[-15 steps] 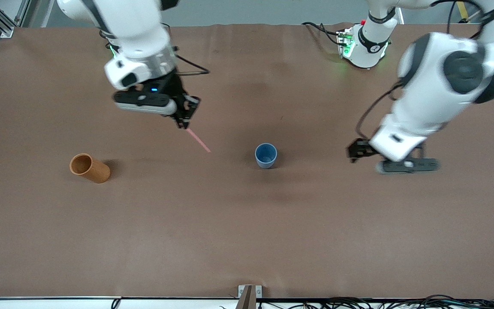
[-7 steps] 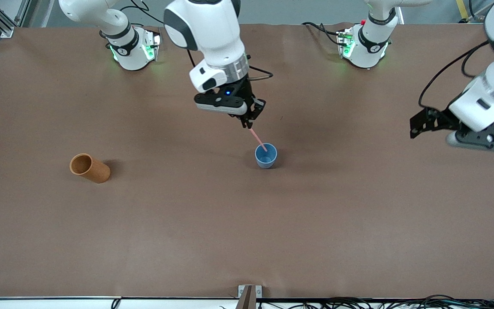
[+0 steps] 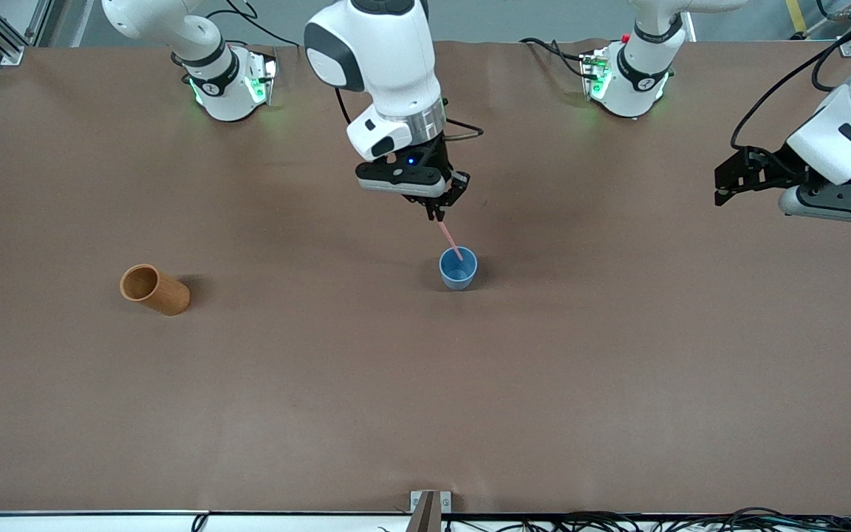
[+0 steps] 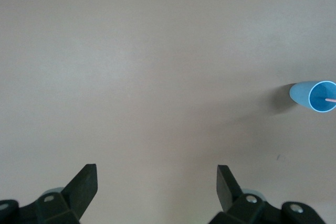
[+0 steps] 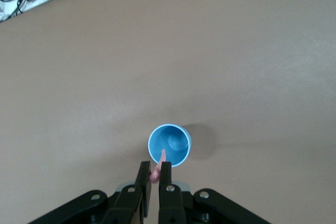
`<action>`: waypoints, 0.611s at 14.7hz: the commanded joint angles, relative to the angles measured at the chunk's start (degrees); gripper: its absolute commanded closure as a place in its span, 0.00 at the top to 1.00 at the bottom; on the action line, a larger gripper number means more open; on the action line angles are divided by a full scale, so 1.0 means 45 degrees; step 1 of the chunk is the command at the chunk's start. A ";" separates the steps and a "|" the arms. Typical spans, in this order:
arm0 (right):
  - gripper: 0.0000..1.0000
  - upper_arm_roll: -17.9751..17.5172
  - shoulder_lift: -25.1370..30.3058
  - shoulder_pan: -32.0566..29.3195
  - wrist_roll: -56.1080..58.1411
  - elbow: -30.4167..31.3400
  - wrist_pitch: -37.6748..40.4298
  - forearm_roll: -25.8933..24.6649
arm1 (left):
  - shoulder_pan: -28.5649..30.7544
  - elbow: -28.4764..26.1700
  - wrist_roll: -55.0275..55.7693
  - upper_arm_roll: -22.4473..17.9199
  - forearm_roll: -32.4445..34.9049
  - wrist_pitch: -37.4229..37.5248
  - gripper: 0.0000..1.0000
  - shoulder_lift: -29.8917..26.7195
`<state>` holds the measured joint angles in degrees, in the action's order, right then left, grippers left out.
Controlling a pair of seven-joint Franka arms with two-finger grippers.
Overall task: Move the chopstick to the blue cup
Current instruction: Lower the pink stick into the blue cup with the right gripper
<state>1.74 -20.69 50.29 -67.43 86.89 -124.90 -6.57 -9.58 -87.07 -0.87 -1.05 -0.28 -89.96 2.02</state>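
Right claw (image 3: pixel 436 215) is pinching the chopstick (image 3: pixel 450 241) over the blue cup (image 3: pixel 458 268) — stick tilted, lower tip hanging inside the rim — while the left claw (image 3: pixel 725 181), fingers spread, is waiting above the table (image 3: pixel 425 399) at its own end.

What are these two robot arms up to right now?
The right gripper is shut on a pink chopstick and holds it over the blue cup, the stick's lower tip at the cup's mouth. The left gripper waits open over the table's end. An orange cup stands untouched.
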 commanded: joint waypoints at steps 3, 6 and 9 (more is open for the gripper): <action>0.01 0.0142 -0.0304 0.0269 -0.0270 -0.0110 0.0041 -0.0766 | -0.0293 0.0577 0.0057 -0.0470 -0.0172 0.0168 1.00 -0.0020; 0.05 0.0142 -0.0518 0.0288 -0.0251 -0.0129 0.0021 -0.0787 | -0.0137 0.0560 -0.0138 -0.0449 -0.0172 0.0246 1.00 -0.0136; 0.18 0.0142 -0.0558 0.0269 -0.0193 -0.0129 0.0021 -0.0826 | -0.0156 0.0579 0.0037 -0.0449 -0.0172 0.0246 1.00 -0.0156</action>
<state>1.91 -22.93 50.99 -67.50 86.89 -124.96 -9.23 -10.46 -85.23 -0.88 -3.19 -0.28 -89.96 1.72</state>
